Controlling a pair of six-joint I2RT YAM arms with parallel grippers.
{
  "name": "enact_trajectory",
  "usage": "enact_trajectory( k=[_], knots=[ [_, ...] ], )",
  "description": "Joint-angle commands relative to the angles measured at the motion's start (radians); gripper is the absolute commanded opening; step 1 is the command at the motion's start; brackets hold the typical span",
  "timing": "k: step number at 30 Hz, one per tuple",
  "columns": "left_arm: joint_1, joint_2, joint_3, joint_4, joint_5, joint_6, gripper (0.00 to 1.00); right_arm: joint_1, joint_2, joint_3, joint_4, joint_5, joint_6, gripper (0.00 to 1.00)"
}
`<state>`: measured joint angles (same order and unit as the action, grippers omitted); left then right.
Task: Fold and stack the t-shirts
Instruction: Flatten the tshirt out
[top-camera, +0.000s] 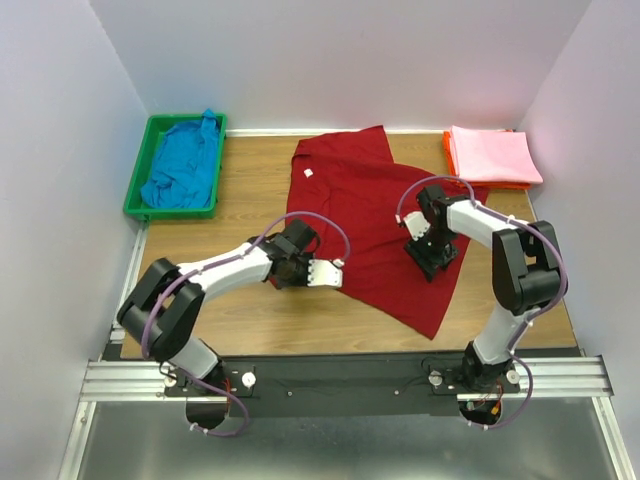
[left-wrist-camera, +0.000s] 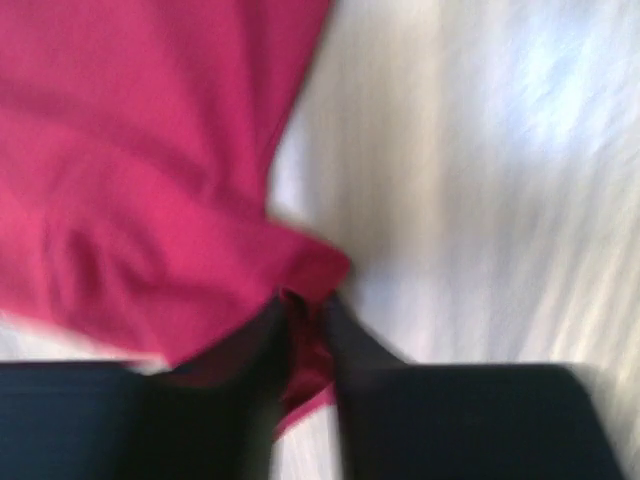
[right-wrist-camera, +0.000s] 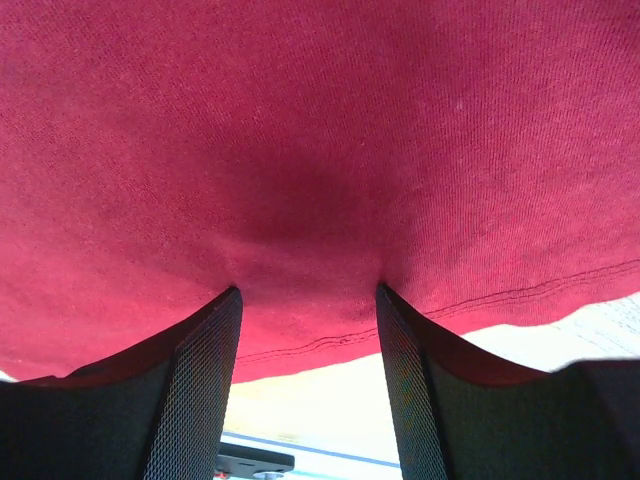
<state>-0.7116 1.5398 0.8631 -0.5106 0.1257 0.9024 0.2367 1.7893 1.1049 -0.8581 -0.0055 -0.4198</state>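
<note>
The dark red t-shirt (top-camera: 360, 215) lies spread on the middle of the wooden table. My left gripper (top-camera: 300, 268) is at its left edge, and the left wrist view shows it (left-wrist-camera: 305, 305) shut on a corner of the red cloth (left-wrist-camera: 130, 170). My right gripper (top-camera: 432, 260) stands on the shirt's right part. In the right wrist view it (right-wrist-camera: 308, 292) is open, its tips pressed onto the red cloth (right-wrist-camera: 320, 130) just inside the hem. The bright blue t-shirt (top-camera: 185, 165) lies crumpled in the bin. The light pink t-shirt (top-camera: 492, 155) lies folded at the back right.
A green plastic bin (top-camera: 137, 190) stands at the back left. A thin orange tray (top-camera: 447, 150) lies under the pink shirt. White walls close in the table on three sides. Bare wood (top-camera: 250, 310) shows in front of the red shirt.
</note>
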Motion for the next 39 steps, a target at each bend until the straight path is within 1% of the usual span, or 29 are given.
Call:
enact_trajectory(
  k=[1,2,5,6,8,9,11,12,13,17,19,20,22,24,25,26,27,28,29,31,32,33,34,35,36,37,38,39],
  knots=[
    [0.086,-0.117,0.022,-0.026,-0.023,-0.020,0.05,0.006,0.038,-0.089,0.115,0.132,-0.028,0.63],
    [0.136,-0.136,0.024,-0.026,-0.023,-0.026,0.00,0.007,0.038,-0.097,0.126,0.151,-0.034,0.62],
    [0.227,-0.190,0.013,-0.020,-0.047,-0.056,0.00,0.006,0.033,-0.129,0.160,0.212,-0.062,0.62],
    [0.292,-0.196,0.010,-0.025,-0.050,-0.057,0.00,0.006,0.027,-0.134,0.165,0.228,-0.069,0.62],
    [0.357,-0.205,-0.019,-0.052,-0.075,-0.060,0.00,0.004,0.018,-0.158,0.185,0.271,-0.099,0.62],
    [0.415,-0.205,-0.033,-0.069,-0.086,-0.062,0.00,0.003,0.012,-0.165,0.192,0.285,-0.108,0.62],
    [0.458,-0.210,-0.082,-0.078,-0.115,-0.069,0.00,-0.010,0.009,-0.178,0.206,0.309,-0.135,0.62],
    [0.475,-0.210,-0.101,-0.080,-0.116,-0.074,0.00,-0.014,0.007,-0.183,0.206,0.315,-0.145,0.62],
    [0.494,-0.216,-0.134,-0.083,-0.151,-0.079,0.00,-0.019,0.004,-0.186,0.211,0.329,-0.164,0.61],
    [0.505,-0.233,-0.186,-0.088,-0.175,-0.091,0.00,-0.042,-0.027,-0.224,0.226,0.371,-0.230,0.61],
    [0.505,-0.236,-0.184,-0.147,-0.144,-0.070,0.00,-0.060,-0.047,-0.247,0.229,0.383,-0.267,0.61],
    [0.505,-0.242,-0.179,-0.175,-0.130,-0.025,0.00,-0.068,-0.056,-0.260,0.229,0.384,-0.278,0.61],
    [0.503,-0.265,-0.174,-0.242,-0.094,0.018,0.00,-0.068,-0.073,-0.269,0.229,0.384,-0.303,0.61],
    [0.503,-0.271,-0.136,-0.285,-0.054,0.068,0.29,-0.068,-0.099,-0.264,0.226,0.369,-0.307,0.61],
    [0.505,-0.274,-0.116,-0.286,-0.026,0.067,0.40,-0.066,-0.106,-0.249,0.211,0.360,-0.309,0.61],
    [0.506,-0.271,-0.063,-0.287,-0.003,0.067,0.49,-0.066,-0.114,-0.237,0.199,0.325,-0.312,0.61],
    [0.506,-0.264,-0.029,-0.283,0.018,0.066,0.49,-0.066,-0.135,-0.225,0.188,0.311,-0.310,0.62],
    [0.506,-0.239,0.003,-0.248,0.055,0.031,0.49,-0.066,-0.143,-0.194,0.162,0.276,-0.303,0.62],
    [0.506,-0.221,0.069,-0.226,0.069,0.012,0.47,-0.068,-0.151,-0.180,0.148,0.263,-0.301,0.62],
    [0.506,-0.143,0.140,-0.198,0.138,-0.026,0.43,-0.066,-0.169,-0.139,0.117,0.236,-0.290,0.62],
    [0.506,-0.112,0.205,-0.187,0.161,-0.054,0.38,-0.066,-0.174,-0.128,0.105,0.227,-0.290,0.62],
    [0.505,-0.078,0.236,-0.166,0.182,-0.072,0.36,-0.068,-0.182,-0.117,0.100,0.220,-0.286,0.62],
    [0.503,-0.004,0.272,-0.163,0.234,-0.104,0.35,-0.068,-0.191,-0.106,0.090,0.201,-0.272,0.63],
    [0.503,0.038,0.343,-0.161,0.259,-0.120,0.33,-0.066,-0.194,-0.088,0.087,0.196,-0.266,0.63],
    [0.502,0.075,0.379,-0.155,0.281,-0.134,0.32,-0.068,-0.195,-0.079,0.083,0.191,-0.258,0.63],
    [0.501,0.145,0.413,-0.146,0.313,-0.149,0.31,-0.068,-0.197,-0.071,0.079,0.190,-0.245,0.63],
    [0.501,0.172,0.466,-0.134,0.322,-0.172,0.30,-0.068,-0.200,-0.060,0.077,0.187,-0.238,0.63],
    [0.501,0.198,0.488,-0.122,0.331,-0.184,0.30,-0.066,-0.202,-0.056,0.076,0.187,-0.232,0.63]
  ],
)
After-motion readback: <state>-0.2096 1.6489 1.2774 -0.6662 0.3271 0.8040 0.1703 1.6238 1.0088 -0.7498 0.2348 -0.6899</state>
